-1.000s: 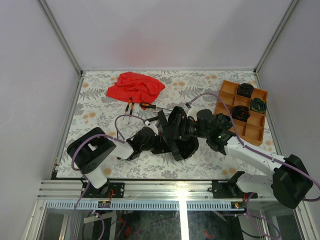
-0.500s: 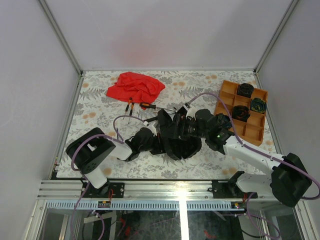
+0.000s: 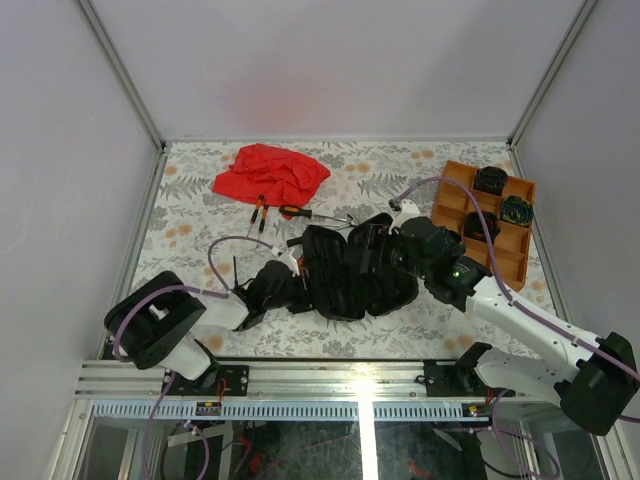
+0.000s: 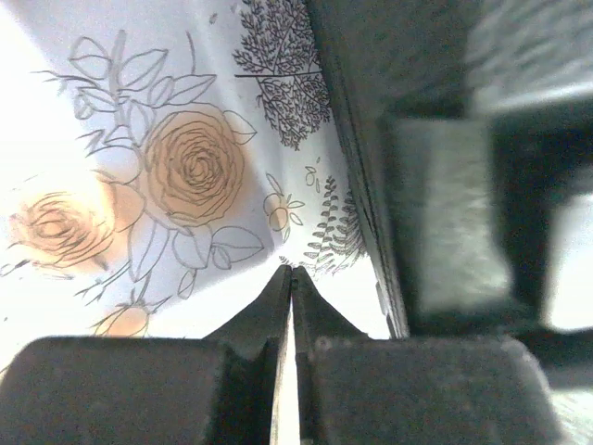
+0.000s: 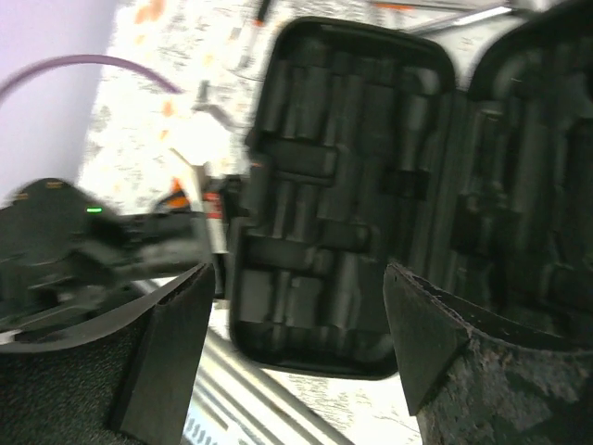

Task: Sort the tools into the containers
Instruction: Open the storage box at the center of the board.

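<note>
Partway through, by the look of it. Already sorted: three dark coiled bundles [image 3: 491,180] in the far compartments of the orange tray [image 3: 510,256], one of them greenish [image 3: 517,209]. Left to do: two small orange-and-black screwdrivers and a larger one, loose on the counter [image 3: 200,225] just in front of the red cloth [image 3: 272,172], apart from both arms. Black clamshell tool case [image 3: 355,278] spread open mid-counter, moulded slots seemingly all empty. No hammer in view. Left gripper [image 4: 292,278] pinched fully shut on nothing, tips low over the floral counter right beside the case's edge. Right gripper [image 5: 296,315] spread wide and empty, hovering above the open case. Likely next: fetching the hand tools and seating them in the slots.
</note>
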